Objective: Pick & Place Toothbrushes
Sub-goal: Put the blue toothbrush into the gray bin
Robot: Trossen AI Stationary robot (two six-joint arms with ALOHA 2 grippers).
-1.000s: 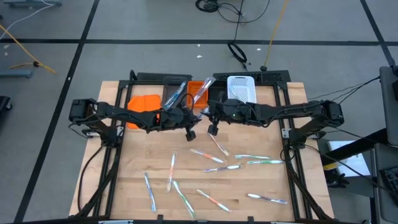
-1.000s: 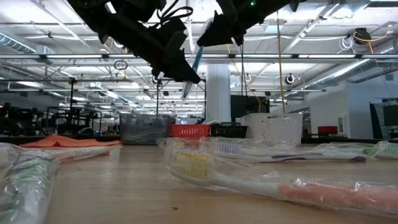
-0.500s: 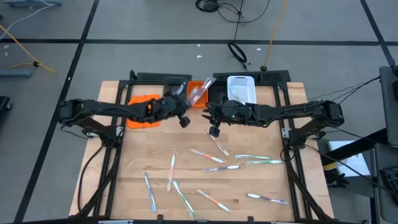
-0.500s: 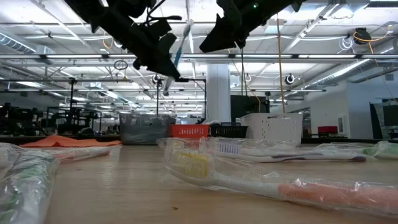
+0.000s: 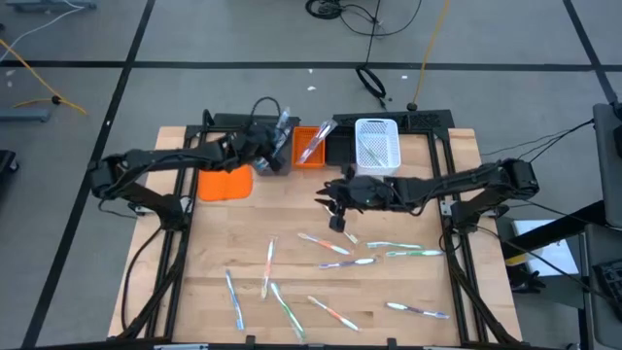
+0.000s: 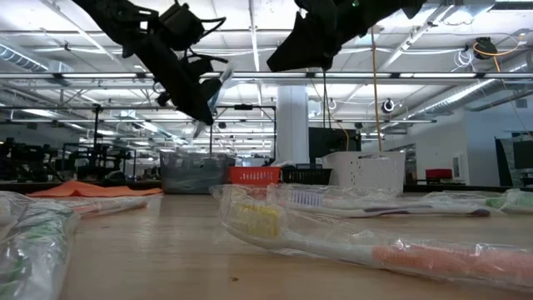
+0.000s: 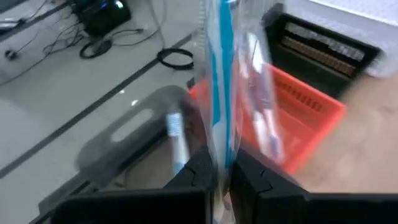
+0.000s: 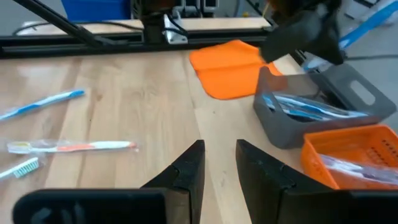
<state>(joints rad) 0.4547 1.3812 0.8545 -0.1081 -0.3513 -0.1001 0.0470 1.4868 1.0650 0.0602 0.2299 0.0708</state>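
My left gripper [image 5: 276, 154] is at the far left of the table, above the grey bin [image 7: 134, 134]. It is shut on a blue toothbrush [image 7: 221, 74] in a clear wrapper. The grey bin [image 8: 311, 118] holds other blue toothbrushes, and the orange bin [image 5: 311, 146] beside it holds a few more. My right gripper [image 8: 217, 165] hangs open above the table's middle [image 5: 335, 212] with nothing between its fingers. Several wrapped toothbrushes [image 5: 340, 231] lie flat on the wood in the near half. My left gripper pinches the blue toothbrush between its two fingers at one end of the stick [image 7: 221, 158]. The fingers slant down toward the far edge. The rest of the brush sticks out past the fingertips, lifted clear over the grey bin and tilted upward [image 6: 218, 83].
An orange mat [image 5: 225, 182] lies left of the bins. A black bin [image 5: 338, 146] and a white mesh bin [image 5: 377, 141] stand right of the orange one along the far edge. Black frame rails [image 5: 185, 209] run down both sides of the table.
My left gripper has swung away from my right gripper toward the far edge and the table's left, carrying the blue toothbrush to the grey bin. My right gripper has drawn back a little toward the near edge and sunk slightly.
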